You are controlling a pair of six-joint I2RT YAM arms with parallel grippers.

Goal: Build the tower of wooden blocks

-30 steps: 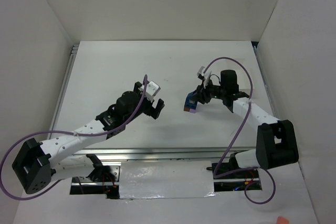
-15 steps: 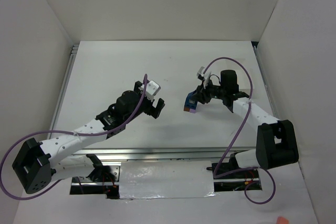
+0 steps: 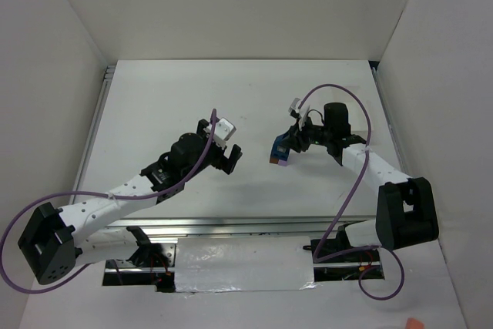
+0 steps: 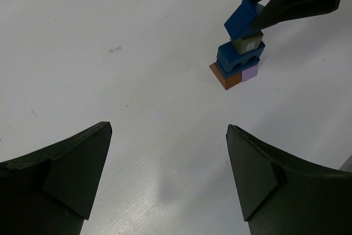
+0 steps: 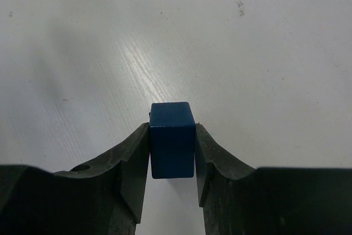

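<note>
The right gripper (image 5: 171, 131) clamps a blue block (image 5: 172, 141), held tilted over the wood block tower (image 4: 237, 61) (contact unclear). The tower stands right of centre on the table (image 3: 169, 98), far from every edge. The left gripper (image 4: 168, 130) gapes wide, with bare surface between it and the tower.

The wood block tower (image 4: 242, 64) stands right of the middle of the counter (image 3: 192, 98): brown-orange and lavender base, blue arch (image 4: 228, 54), grey piece (image 4: 246, 43); top blue block (image 5: 172, 138) tilted, pinched between my right fingers (image 5: 132, 160).

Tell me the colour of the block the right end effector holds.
The block is blue, clearest in the right wrist view.
</note>
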